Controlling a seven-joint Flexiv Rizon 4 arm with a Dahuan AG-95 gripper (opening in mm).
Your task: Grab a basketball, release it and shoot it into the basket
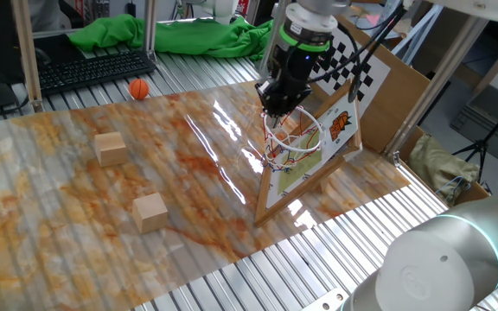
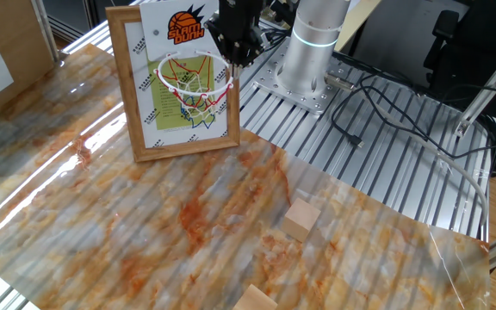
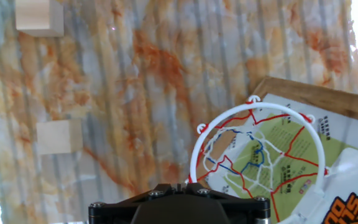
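Gripper [image 1: 277,108] hangs right above the basket [image 1: 290,138], tips just over the near edge of the rim; jaws look closed, since the fingertips show pale grey and close together at the rim's edge, though the hand view shows only the black gripper base, no fingers; nothing orange shows at the tips, so it's likely empty, but that's a guess; the basketball [image 1: 138,88] is nowhere near, sitting well apart across the mat, up by the keyboard [image 1: 93,69] at the far edge; so the coming move turns on that offset: the ball lies away from the backboard's [image 2: 175,77] front, past the two wooden blocks [image 1: 110,148]; a round ball has no axis to align to; the ball is out of frame in the other fixed view and the hand view, which see only the hoop, mat and blocks.
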